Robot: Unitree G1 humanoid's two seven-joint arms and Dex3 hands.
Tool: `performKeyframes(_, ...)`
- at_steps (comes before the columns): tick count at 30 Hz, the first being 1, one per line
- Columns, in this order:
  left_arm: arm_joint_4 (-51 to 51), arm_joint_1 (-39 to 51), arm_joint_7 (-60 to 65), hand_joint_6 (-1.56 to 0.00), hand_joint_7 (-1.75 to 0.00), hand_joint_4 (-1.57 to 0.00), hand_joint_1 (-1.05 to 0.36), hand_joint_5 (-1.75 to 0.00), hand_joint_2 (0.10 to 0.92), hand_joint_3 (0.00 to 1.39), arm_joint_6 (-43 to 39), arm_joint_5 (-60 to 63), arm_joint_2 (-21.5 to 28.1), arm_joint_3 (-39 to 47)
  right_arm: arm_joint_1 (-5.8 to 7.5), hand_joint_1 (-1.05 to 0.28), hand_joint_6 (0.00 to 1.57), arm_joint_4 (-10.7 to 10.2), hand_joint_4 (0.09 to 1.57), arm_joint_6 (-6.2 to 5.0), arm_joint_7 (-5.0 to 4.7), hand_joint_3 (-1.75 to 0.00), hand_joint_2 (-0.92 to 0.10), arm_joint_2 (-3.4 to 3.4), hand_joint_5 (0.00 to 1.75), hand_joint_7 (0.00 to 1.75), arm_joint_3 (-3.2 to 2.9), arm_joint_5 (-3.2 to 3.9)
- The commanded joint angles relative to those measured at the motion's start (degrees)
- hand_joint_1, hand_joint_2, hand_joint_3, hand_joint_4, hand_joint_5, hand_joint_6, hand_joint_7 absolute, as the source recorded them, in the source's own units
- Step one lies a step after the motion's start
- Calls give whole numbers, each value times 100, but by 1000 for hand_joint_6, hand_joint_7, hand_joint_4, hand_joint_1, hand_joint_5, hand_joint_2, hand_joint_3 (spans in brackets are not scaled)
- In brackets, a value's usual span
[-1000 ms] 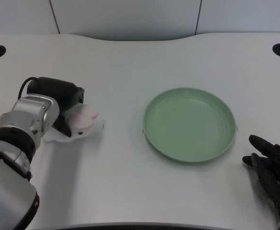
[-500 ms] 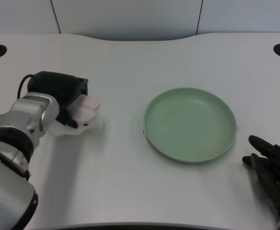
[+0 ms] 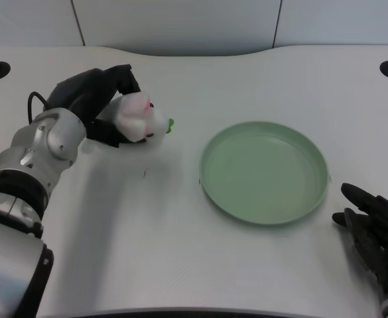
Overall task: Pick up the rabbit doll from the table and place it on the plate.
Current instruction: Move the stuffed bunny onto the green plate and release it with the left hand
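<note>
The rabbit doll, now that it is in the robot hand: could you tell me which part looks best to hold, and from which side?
Judging from this view, the soft white body of the rabbit doll is the part to grip, approached from the robot's left, as the left hand does now. The body is the bulkiest part and compresses easily, and this keeps the side facing the green plate free for release.

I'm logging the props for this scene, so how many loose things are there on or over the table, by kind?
Rabbit doll: 1, white and pink, held by the left hand
Plate: 1, green, with nothing on it
Total: 2
</note>
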Motion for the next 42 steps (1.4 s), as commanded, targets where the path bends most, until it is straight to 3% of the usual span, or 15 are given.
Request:
performKeyframes(1, -86, -266, -296, -675, -1746, -823, -186, -1746, 403, 965, -99, -147, -115, 112, -45, -264, 921, 43, 713, 74, -9, -316, -921, -85, 825, 3, 5, -4)
performKeyframes(5, -117, -472, -210, -723, -1746, -869, -200, -1746, 402, 1002, -174, 15, -313, -36, -73, -259, 927, 52, 695, 96, 76, -308, -921, -27, 819, 5, -13, 70)
performKeyframes(8, -125, -586, -87, -764, -1746, -912, -162, -1746, 403, 1035, -160, 177, -472, -193, -88, -265, 949, 35, 692, 132, 11, -281, -921, 59, 825, 16, -30, 90)
performKeyframes(12, -134, -676, -101, -750, -1746, -900, -120, -1746, 390, 1034, -268, 296, -819, -364, -81, -306, 968, -29, 654, 137, 46, -245, -921, 136, 953, 23, -18, 118)
performKeyframes(20, -137, -782, -46, -806, -1746, -974, -153, -1746, 327, 1170, -352, 587, -1562, -746, -102, -295, 959, -36, 626, 241, -86, -243, -921, 129, 977, 16, 48, 50)
performKeyframes(23, -113, -750, -16, -820, -1746, -985, -185, -1746, 285, 1255, -342, 687, -1785, -876, -108, -289, 960, -25, 639, 204, -4, -246, -921, 128, 976, 16, 51, 86)
performKeyframes(27, -82, -723, -35, -801, -1746, -958, -221, -1746, 309, 1235, -276, 750, -1928, -963, -88, -292, 951, -56, 628, 242, -72, -259, -921, 119, 955, 10, 103, 18)
performKeyframes(28, -68, -683, 28, -801, -1746, -958, -222, -1746, 311, 1232, -282, 824, -1996, -1038, -88, -292, 951, -32, 629, 174, -48, -260, -921, 97, 953, 10, 116, 3)
performKeyframes(31, -25, -604, 163, -838, -1746, -979, -228, -1746, 351, 1131, -267, 954, -2119, -1184, -98, -298, 953, 19, 653, 57, 23, -265, -921, 95, 939, 11, 92, 41)
performKeyframes(34, 9, -600, 207, -822, -1746, -969, -234, -1746, 387, 1064, -197, 1004, -2133, -1242, -110, -299, 958, 56, 660, 37, 38, -260, -921, 118, 917, 13, 56, 79)
performKeyframes(37, 21, -636, 212, -755, -1746, -893, -284, -1746, 477, 818, -91, 1068, -2113, -1302, -92, -286, 951, 52, 655, 12, 88, -264, -921, 124, 896, 10, 57, 95)
performKeyframes(39, 21, -640, 226, -743, -1746, -881, -301, -1746, 499, 754, -69, 1073, -2110, -1320, -90, -285, 948, 51, 654, 6, 112, -267, -921, 121, 891, 8, 56, 101)
performKeyframes(40, 26, -651, 237, -714, -1746, -860, -329, -1746, 521, 705, -11, 1122, -2099, -1371, -91, -288, 947, 43, 656, 20, 184, -269, -921, 124, 890, 7, 40, 143)
performKeyframes(41, 33, -661, 242, -650, -1746, -816, -386, -1746, 604, 534, 41, 1175, -2085, -1421, -94, -294, 945, 33, 658, 59, 273, -274, -921, 138, 891, 6, 8, 212)
performKeyframes(42, 38, -667, 244, -584, -1581, -698, -454, -1618, 671, 360, 77, 1212, -2073, -1460, -97, -294, 946, 26, 659, 92, 322, -275, -921, 147, 891, 7, -15, 251)
